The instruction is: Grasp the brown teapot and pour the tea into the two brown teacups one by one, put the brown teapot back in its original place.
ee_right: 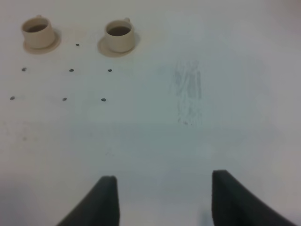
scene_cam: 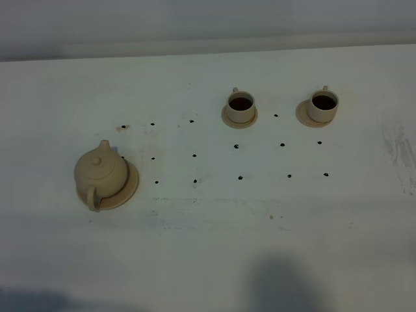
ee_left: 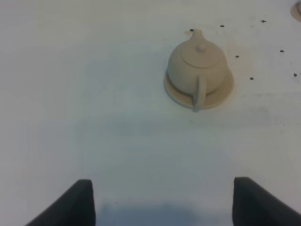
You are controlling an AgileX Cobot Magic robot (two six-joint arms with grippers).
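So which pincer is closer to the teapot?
Left. The left pincer, open, faces the teapot across bare table. The right pincer is off by the two teacups' side, teapot out of its view.

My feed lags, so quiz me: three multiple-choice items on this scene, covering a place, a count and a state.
1. Where is the teapot?
A. on its saucer
B. between the cups
C. in the left gripper

2. How many cups stand on small saucers?
A. one
B. two
C. three

3. The cups hold:
A. nothing
B. dark liquid
C. lids

Answers:
1 A, the pot rests on the wide disc, apart from both grippers.
2 B, left cup and right cup.
3 B, both insides look dark brown.
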